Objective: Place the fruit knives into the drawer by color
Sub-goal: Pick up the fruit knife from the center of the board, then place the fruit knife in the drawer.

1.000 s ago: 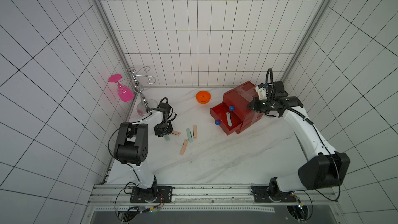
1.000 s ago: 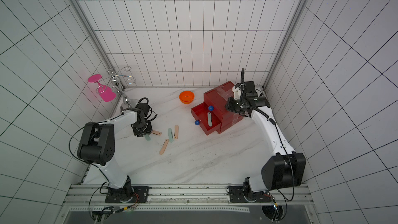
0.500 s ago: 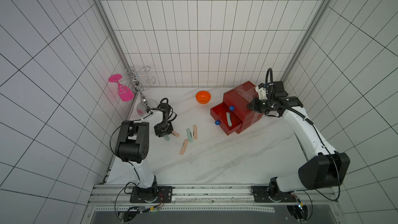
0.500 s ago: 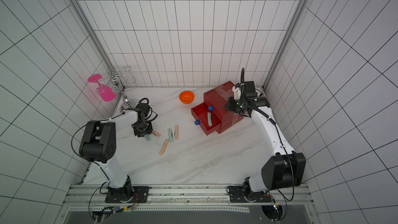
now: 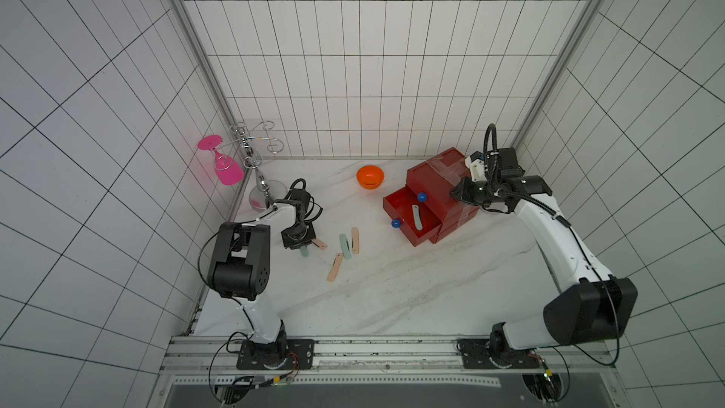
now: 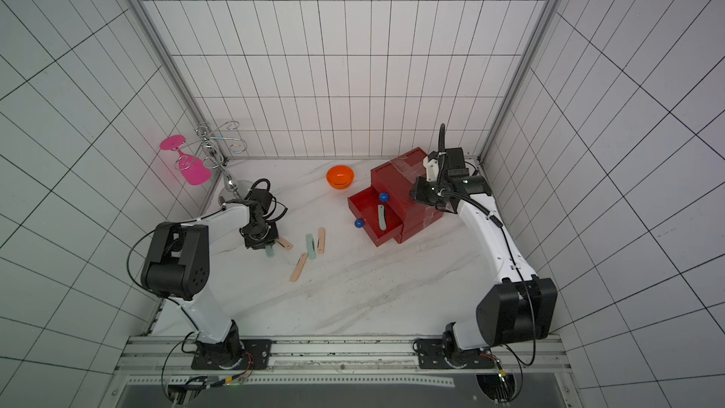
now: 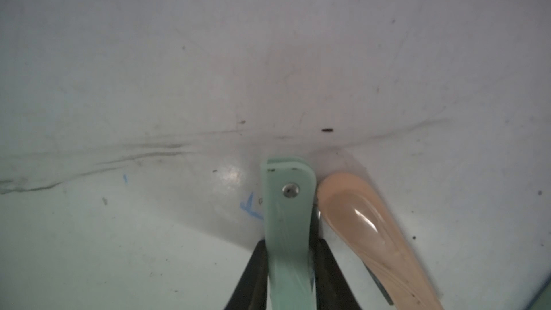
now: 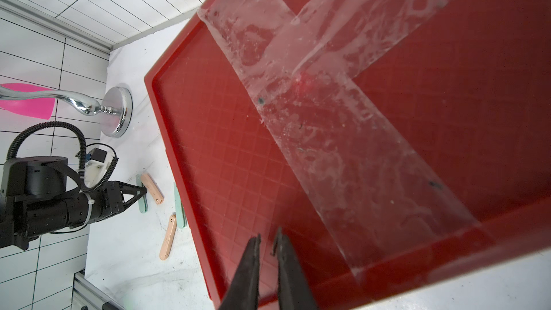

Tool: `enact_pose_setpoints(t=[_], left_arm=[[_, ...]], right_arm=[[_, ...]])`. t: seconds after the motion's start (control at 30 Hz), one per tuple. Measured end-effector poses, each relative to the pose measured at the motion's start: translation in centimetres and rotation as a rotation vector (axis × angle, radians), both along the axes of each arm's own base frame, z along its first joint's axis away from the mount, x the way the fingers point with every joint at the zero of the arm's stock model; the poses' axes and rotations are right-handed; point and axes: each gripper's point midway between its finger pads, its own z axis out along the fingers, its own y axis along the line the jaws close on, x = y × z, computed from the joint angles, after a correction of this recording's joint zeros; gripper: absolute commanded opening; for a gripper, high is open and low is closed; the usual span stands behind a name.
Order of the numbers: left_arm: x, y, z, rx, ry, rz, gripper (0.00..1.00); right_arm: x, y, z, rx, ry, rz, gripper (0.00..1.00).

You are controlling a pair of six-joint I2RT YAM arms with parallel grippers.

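So the left hand is sitting low on the desk, at the left of both top views. Its fingers are pressing on both long edges of a mint knife. It's looking clamped to me, with the knife lying flat on the surface. Grabbing it across the narrow width is making sense, since that's about the only way a slim stick like this is fitting in there.

A peach knife is lying right up against it, so I'm guessing a lift is risking a nudge to that one. Three more knives are lying mid-frame, one mint and two peach, well apart from the drawer at the right.

One of its trays is standing pulled out, and a greenish knife is lying in it. I'm betting that's where the mint one is belonging too.

The right hand is hovering over the taped drawer top, tips almost together and gripping nothing. It's probably parking there to stay clear of the open tray.
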Motion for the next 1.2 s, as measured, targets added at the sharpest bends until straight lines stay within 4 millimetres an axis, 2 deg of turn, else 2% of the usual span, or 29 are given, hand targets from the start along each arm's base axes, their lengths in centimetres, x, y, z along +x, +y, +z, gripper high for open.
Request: enact_pose_setpoints(t=[0.2, 0.37, 0.5, 0.8, 1.2], left_arm=[[-0.7, 0.1, 0.1, -0.001, -0.020, 0.002, 0.24], [-2.1, 0.0, 0.2, -0.011, -0.002, 0.005, 0.24], [-3.4, -0.9, 0.5, -0.026, 0.023, -0.011, 0.24], [-3.8, -4.8, 3.6, -0.110, -0.038, -0.077, 0.24], [-1.2, -11.7, 8.7, -0.219, -0.158, -0.192, 0.25]], right_arm=[[0.0, 0.0, 0.0, 0.001, -0.001, 0.000, 0.15], [0.0, 0.0, 0.0, 0.003, 0.000, -0.001, 0.15], [0.0, 0.0, 0.0, 0.004, 0.000, -0.001, 0.15], [0.0, 0.0, 0.0, 0.006, -0.002, -0.004, 0.16], [0.0, 0.0, 0.0, 0.010, 0.000, -0.010, 0.16]])
